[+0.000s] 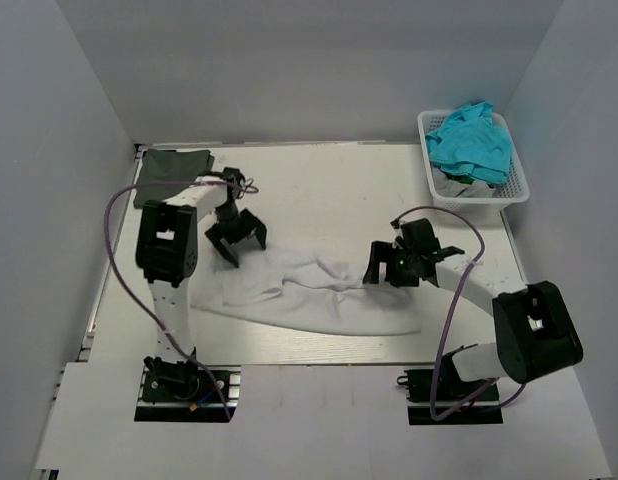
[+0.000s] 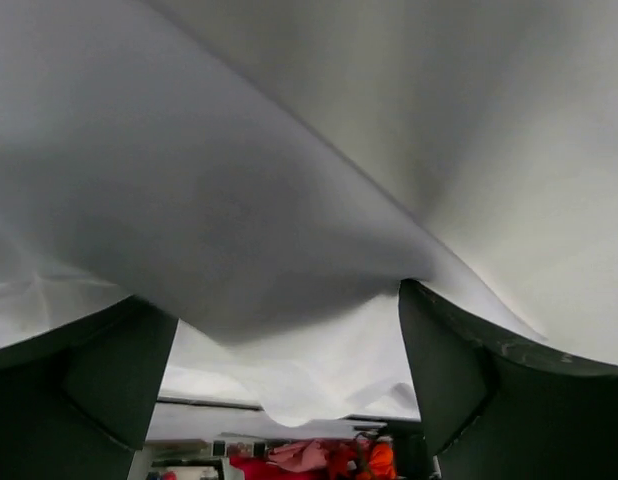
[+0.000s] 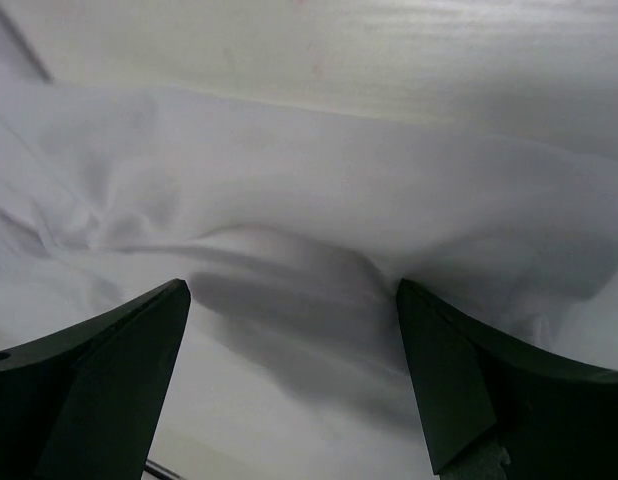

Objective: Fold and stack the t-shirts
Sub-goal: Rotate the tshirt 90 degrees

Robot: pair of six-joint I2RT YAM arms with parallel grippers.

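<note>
Loosely crumpled, the white t-shirt (image 1: 309, 292) lies between left claw (image 1: 244, 246) and right claw (image 1: 381, 274), both released.

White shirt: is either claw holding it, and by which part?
Nothing is held. The left gripper and right gripper both stand open over the crumpled white t-shirt.

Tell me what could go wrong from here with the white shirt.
1. The white t-shirt lies bunched and wrinkled. The open left gripper and the open right gripper may pinch a raised fold instead of an edge and catch several layers.
2. The grippers stand at opposite ends of the cloth, so an uneven pull could twist it rather than flatten it.
</note>
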